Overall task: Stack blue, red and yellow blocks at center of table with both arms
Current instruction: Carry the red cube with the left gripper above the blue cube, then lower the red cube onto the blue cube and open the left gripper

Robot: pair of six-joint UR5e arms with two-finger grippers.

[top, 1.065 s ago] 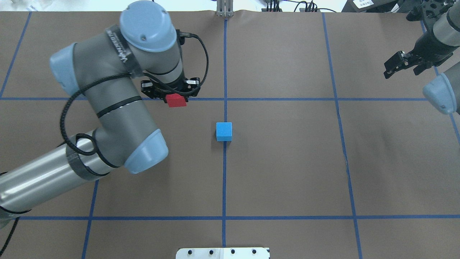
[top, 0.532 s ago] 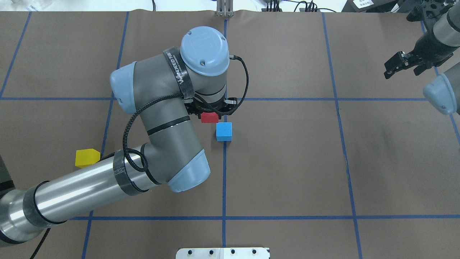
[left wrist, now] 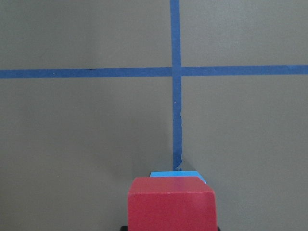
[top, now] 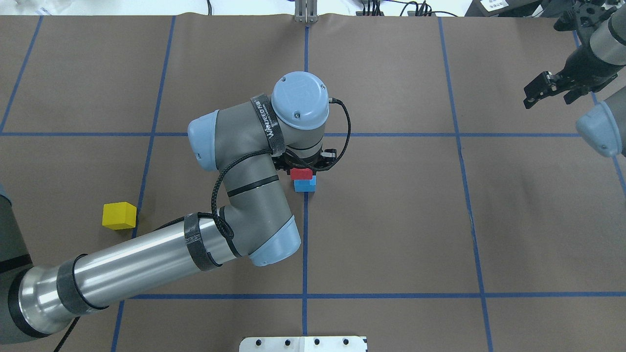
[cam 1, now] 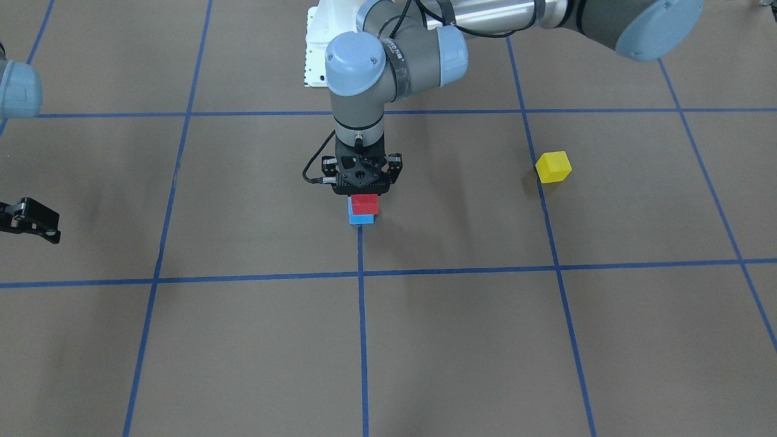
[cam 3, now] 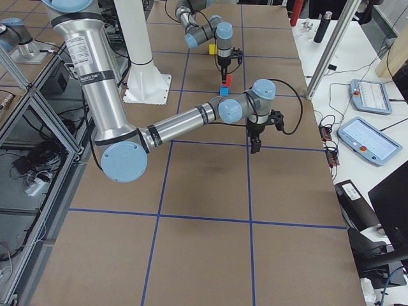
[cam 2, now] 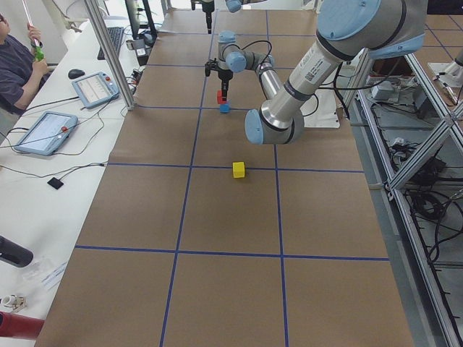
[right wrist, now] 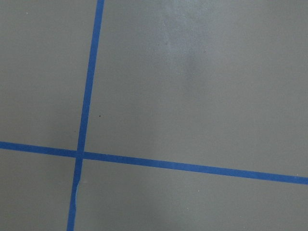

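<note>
The left pincer (cam 1: 363,193) is clamped on the red block (cam 1: 365,204), just above the blue block (cam 1: 362,219) at the counter's (cam 1: 243,340) center. The yellow block (cam 1: 553,167) sits well apart. The right pincer (top: 540,91) hangs at the edge; it is open and empty.

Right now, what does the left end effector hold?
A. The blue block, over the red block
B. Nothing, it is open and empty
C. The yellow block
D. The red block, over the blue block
D: the left end effector is shut on the red block directly over the blue block, while the yellow block sits alone on the table.
</note>
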